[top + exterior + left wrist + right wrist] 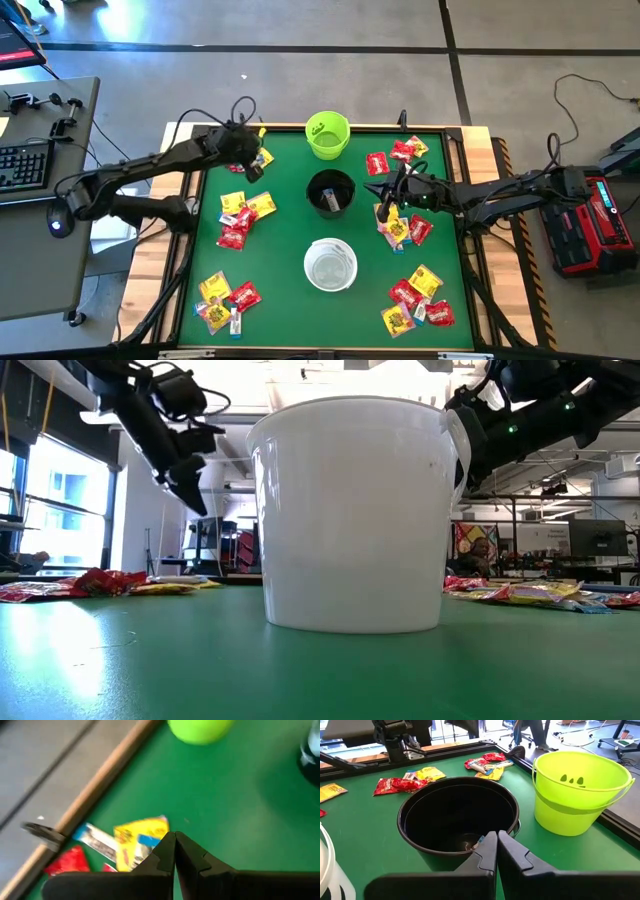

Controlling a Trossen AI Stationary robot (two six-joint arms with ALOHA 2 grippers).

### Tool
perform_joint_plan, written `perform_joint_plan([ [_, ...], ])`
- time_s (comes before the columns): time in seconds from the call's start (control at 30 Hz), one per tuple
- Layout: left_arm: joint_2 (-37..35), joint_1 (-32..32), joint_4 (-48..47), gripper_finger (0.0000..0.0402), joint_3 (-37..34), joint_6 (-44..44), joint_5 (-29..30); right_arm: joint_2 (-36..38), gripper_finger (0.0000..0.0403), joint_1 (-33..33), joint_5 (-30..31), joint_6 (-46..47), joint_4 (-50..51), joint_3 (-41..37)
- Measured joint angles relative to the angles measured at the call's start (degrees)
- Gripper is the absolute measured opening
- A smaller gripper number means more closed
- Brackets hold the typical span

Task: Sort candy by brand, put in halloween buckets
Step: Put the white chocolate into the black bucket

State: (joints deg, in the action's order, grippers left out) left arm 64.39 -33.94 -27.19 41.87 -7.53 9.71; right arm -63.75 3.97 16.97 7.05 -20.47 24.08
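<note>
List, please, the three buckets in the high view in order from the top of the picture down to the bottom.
Lime green bucket → black bucket → white bucket.

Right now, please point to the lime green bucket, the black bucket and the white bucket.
lime green bucket (572, 802), right wrist view, on its outer side wall.
black bucket (407, 832), right wrist view, on its rim.
white bucket (350, 510), low view, on its front wall.
</note>
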Motion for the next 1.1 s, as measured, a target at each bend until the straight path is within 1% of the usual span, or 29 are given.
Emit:
perform_joint_plan([
  [0.1,2.3,0.4,-1.9,0.0012,0.0,-0.1,-0.4,0.0,0.0000,0.0,0.0,-0.6,0.0,0.0],
  [0.23,7.0,0.3,-2.1,0.0042,0.0,-2.3,0.0,0.0,0.0000,0.0,0.0,-0.5,0.0,0.0],
  [0.3,9.9,0.3,-1.9,0.0063,0.0,-3.6,1.9,0.0,0.0000,0.0,0.0,-0.5,0.1,0.0],
  [0.47,16.8,0.0,-1.8,0.0123,0.0,-6.6,11.2,0.0,0.0000,0.0,0.0,-0.5,0.7,0.0],
  [0.63,21.1,-1.0,-1.7,0.0177,0.0,-6.7,12.7,0.0,0.0000,0.0,0.0,-0.5,0.9,-0.1],
  [0.77,22.8,-1.7,-0.7,0.0210,0.0,-6.8,15.2,0.0,0.0000,0.0,0.0,-0.4,1.0,-0.2],
  [0.9,24.0,-2.7,0.5,0.0226,0.0,-7.5,15.5,0.0,0.0000,0.0,0.0,-0.4,1.0,-0.2],
  [1.1,26.3,-5.1,0.8,0.0227,0.3,-8.7,13.6,0.0,0.0000,0.0,0.0,-0.4,1.0,-0.2],
])
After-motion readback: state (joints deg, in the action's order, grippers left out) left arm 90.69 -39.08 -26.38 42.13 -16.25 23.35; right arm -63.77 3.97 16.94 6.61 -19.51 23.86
